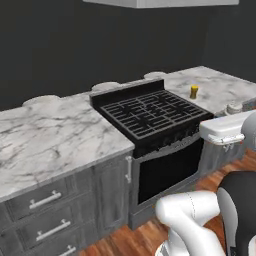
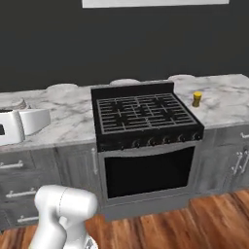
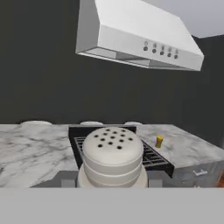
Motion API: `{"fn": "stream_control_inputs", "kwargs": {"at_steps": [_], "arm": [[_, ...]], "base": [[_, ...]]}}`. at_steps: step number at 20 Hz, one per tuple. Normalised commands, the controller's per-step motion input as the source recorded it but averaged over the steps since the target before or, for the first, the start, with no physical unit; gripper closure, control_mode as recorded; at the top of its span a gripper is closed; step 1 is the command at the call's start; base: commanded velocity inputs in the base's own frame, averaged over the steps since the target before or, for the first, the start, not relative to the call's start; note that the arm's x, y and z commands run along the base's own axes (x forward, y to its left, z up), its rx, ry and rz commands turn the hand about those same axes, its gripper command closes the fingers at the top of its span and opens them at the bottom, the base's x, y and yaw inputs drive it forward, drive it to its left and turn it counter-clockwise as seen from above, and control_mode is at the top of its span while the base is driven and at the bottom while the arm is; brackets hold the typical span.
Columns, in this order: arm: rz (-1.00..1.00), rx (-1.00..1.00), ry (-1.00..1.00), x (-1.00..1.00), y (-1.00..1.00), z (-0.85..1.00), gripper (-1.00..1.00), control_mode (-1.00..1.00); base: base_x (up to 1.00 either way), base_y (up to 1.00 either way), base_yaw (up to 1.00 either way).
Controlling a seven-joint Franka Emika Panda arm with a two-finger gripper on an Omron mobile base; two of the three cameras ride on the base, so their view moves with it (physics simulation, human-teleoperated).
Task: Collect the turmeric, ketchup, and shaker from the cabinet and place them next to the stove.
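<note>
- The shaker (image 3: 113,156) sits right in front of the hand camera, its holed, rounded top up; the pincer's tips are hidden behind it, apparently closed on its sides.
- Beyond it lies the stove (image 1: 152,116), black grates bare, between stretches of marble bench (image 1: 50,135).
- The turmeric (image 1: 194,91) stands upright on the bench just right of the stove, near its back corner.
- A range hood (image 3: 135,37) hangs above, against a dark wall (image 2: 121,44); the wood floor (image 2: 194,223) lies below.
</note>
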Motion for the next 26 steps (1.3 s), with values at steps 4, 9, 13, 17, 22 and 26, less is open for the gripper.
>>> {"fn": "stream_control_inputs", "kwargs": {"at_steps": [4,9,13,17,22,26], "arm": [[0.00,0.00,0.00,0.00,0.00,0.00,1.00,1.00],[0.00,0.00,0.00,0.00,0.00,0.00,1.00,1.00],[0.00,0.00,0.00,0.00,0.00,0.00,1.00,1.00],[0.00,0.00,0.00,0.00,0.00,0.00,1.00,1.00],[0.33,0.03,0.00,0.27,-0.48,-0.04,1.00,-1.00],[0.40,0.03,0.00,0.34,-0.63,-0.10,1.00,-1.00]], "base": [[0.66,0.00,0.57],[0.68,-0.07,0.52],[0.55,-0.30,0.49],[0.43,-0.46,0.47],[0.08,-0.09,0.09],[0.00,0.00,0.00]]}}
